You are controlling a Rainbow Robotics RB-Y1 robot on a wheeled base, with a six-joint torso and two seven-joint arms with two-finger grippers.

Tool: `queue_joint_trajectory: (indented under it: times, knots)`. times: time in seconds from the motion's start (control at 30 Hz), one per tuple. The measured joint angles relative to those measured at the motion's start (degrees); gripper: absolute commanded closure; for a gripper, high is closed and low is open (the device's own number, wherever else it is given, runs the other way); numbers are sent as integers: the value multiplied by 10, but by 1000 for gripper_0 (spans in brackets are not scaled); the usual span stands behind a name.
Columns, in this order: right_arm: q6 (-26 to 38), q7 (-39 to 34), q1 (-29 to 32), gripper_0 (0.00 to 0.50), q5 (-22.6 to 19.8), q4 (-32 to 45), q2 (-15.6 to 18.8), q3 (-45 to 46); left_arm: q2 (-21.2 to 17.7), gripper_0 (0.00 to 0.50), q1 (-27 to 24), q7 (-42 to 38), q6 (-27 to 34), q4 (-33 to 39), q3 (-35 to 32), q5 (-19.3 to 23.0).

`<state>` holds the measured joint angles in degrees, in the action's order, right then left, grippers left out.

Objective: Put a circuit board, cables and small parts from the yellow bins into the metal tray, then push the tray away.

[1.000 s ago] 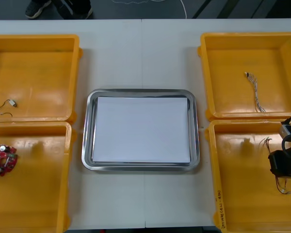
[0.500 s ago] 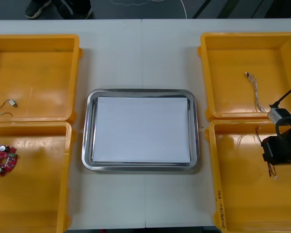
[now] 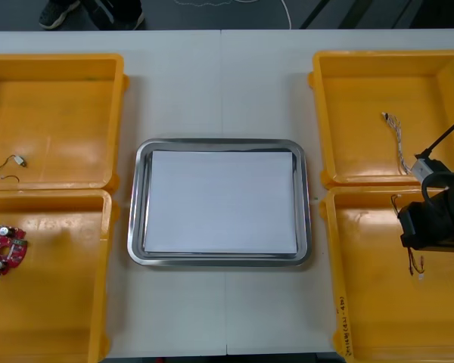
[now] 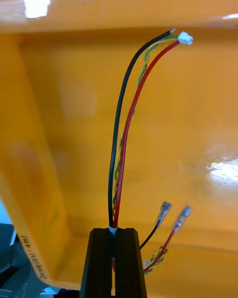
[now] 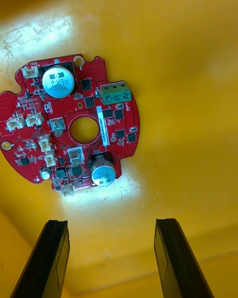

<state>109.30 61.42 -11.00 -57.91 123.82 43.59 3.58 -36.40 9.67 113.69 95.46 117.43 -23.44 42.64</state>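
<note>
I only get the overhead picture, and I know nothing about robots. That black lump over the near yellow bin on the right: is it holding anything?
Observer: Yes. The right wrist view shows the right arm's jaws shut on a red, yellow and black cable, clamped near its middle.
Visitor: What is on one end?
Observer: A small white connector.
Visitor: And the left arm, at my picture's edge?
Observer: The left arm's jaws stand open and apart. The round red circuit board lies flat on the floor of its yellow bin beyond them, not gripped.
</note>
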Motion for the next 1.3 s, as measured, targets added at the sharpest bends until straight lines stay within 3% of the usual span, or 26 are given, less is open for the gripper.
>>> queue_joint_trajectory:
  times: [0.4,0.63,0.8,0.93,1.13,1.3]
  knots:
    - [4,-23,-75,500,0,17,-60,-23,0,0,-27,0,-40,-65,30,-15]
    - [4,-29,-84,500,-2,35,-66,-41,1,0,-29,0,-41,-66,34,-24]
    - [4,-101,-85,500,-3,47,-66,-60,12,0,-29,0,-47,-66,37,-36]
    - [4,-110,-94,500,-3,48,-66,-88,19,0,-29,0,-47,-66,37,-42]
    - [4,-115,-114,500,-2,48,-66,-125,21,83,-29,0,-47,-66,37,-45]
    - [4,-115,-117,500,-2,48,-66,-128,21,93,-29,0,-47,-66,37,-47]
